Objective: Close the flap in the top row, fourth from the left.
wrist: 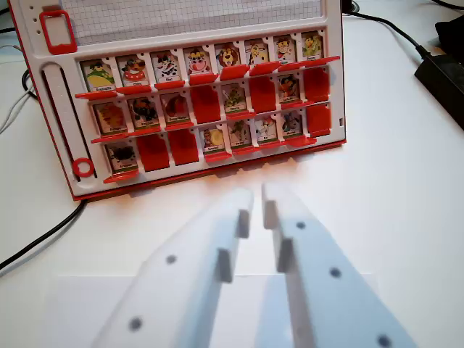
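Observation:
A red and white flap board [61,130] lies on the white table in the upper half of the wrist view. All flaps in its top row stand open and show animal pictures. The fourth one from the left [197,61] shows a pink-faced animal above its red flap. In the two lower rows, several flaps are down and show plain red. My white gripper [257,197] fills the lower middle, just in front of the board's near edge, apart from it. Its fingertips [243,206] are almost together with only a thin slit, and nothing is held.
Black cables [40,239] run along the table at the wrist view's left. Another black cable and a black block [444,72] lie at the upper right. A red handle slot [56,32] sits on the board's top left.

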